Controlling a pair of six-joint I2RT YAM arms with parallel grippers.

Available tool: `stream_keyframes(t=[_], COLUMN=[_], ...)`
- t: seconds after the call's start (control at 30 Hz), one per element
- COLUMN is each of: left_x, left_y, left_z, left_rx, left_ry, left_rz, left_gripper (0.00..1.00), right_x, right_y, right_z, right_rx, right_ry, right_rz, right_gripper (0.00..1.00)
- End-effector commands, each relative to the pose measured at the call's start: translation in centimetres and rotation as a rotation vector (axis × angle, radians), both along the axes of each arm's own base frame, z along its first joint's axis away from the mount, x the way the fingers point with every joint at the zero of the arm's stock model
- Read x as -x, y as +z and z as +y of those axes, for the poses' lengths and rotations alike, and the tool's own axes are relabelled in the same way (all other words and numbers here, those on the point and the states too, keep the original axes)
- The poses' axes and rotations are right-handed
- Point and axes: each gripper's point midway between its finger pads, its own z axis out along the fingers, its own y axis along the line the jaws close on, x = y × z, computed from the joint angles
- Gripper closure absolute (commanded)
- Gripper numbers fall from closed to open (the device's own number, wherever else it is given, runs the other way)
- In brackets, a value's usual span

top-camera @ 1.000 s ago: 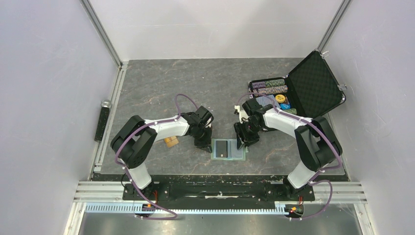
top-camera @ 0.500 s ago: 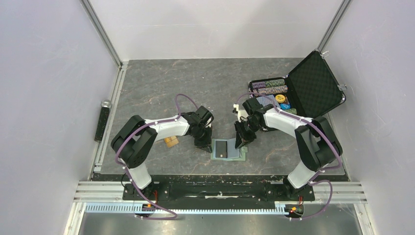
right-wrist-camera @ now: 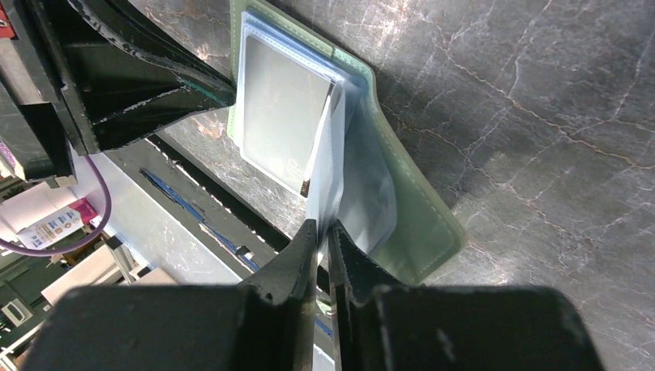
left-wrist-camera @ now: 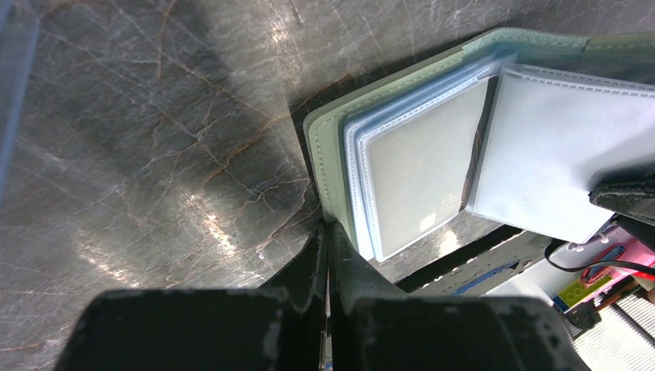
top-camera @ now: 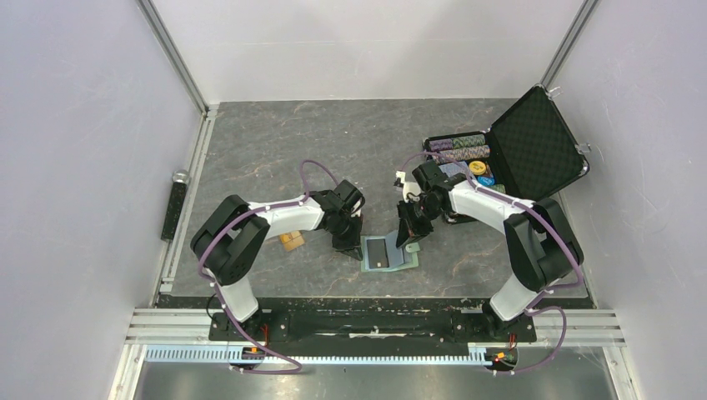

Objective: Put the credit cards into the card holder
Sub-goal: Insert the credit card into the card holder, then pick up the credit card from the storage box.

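Across the grey marbled table (top-camera: 333, 150), your black hard case (top-camera: 534, 146) stands open at upper right. Low in the centre lies the pale green card holder (top-camera: 407, 263), spread open. Your right gripper (right-wrist-camera: 323, 226) pinches one clear pocket leaf (right-wrist-camera: 344, 185), raising it. Your left gripper (left-wrist-camera: 328, 228), jaws pressed together, touches the holder's left edge. A dark credit card (top-camera: 379, 252) sits in the left pocket, and an orange-gold card (top-camera: 290, 242) lies at centre left.

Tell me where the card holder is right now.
Top view: the card holder lies open near the front edge of the table, centred between the left gripper and the right gripper, which pinches one inner pocket.
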Motion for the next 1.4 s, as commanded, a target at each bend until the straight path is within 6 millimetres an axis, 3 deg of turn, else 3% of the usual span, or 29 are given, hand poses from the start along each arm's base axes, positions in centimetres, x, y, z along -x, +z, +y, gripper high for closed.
stream_keyframes(t=[0.0,0.27,0.3,0.33,0.47,0.5,0.7,0.9,1.03,1.23,1.37], left_x=[0.4,0.3,0.3,0.2,-0.8,-1.2,-3.9,-5.4,-6.4,-7.9,-7.8], left_y=[-2.3,-2.1,-2.0,-1.7,0.3,1.0,7.2,13.3,15.1,15.1,13.9], left_z=[0.8,0.8,0.8,0.7,1.2,1.0,-0.4,-1.8,-0.5,5.4,10.8], left_rx=[-0.075,-0.075,-0.075,-0.075,-0.127,-0.122,-0.024,0.173,0.306,0.437,0.411], left_ry=[-0.004,-0.005,-0.005,-0.007,-0.039,-0.044,-0.038,0.008,0.116,0.351,0.520], left_rz=[0.006,0.000,-0.003,-0.011,-0.086,-0.110,-0.285,-0.403,-0.406,-0.365,-0.349], left_gripper=[0.98,0.98,0.98,0.98,0.95,0.93,0.60,0.46,0.43,0.41,0.40], right_x=[-0.9,-1.1,-1.3,-1.6,-3.6,-4.0,-6.0,-7.6,-8.4,-8.6,-8.6], right_y=[1.6,0.5,0.5,0.6,2.1,2.6,5.6,7.9,8.8,9.6,9.9], right_z=[1.0,-0.8,-1.2,-1.6,-2.8,-2.8,-1.4,1.3,4.4,10.7,15.1], right_rx=[-0.050,0.065,0.090,0.114,0.192,0.194,0.135,0.021,-0.042,-0.129,-0.196], right_ry=[0.009,-0.003,-0.005,-0.008,-0.012,-0.013,-0.022,-0.018,0.021,0.120,0.174], right_rz=[-0.042,-0.068,-0.081,-0.098,-0.208,-0.225,-0.311,-0.352,-0.355,-0.344,-0.319], right_gripper=[0.88,0.72,0.68,0.55,0.36,0.33,0.25,0.20,0.21,0.24,0.28])
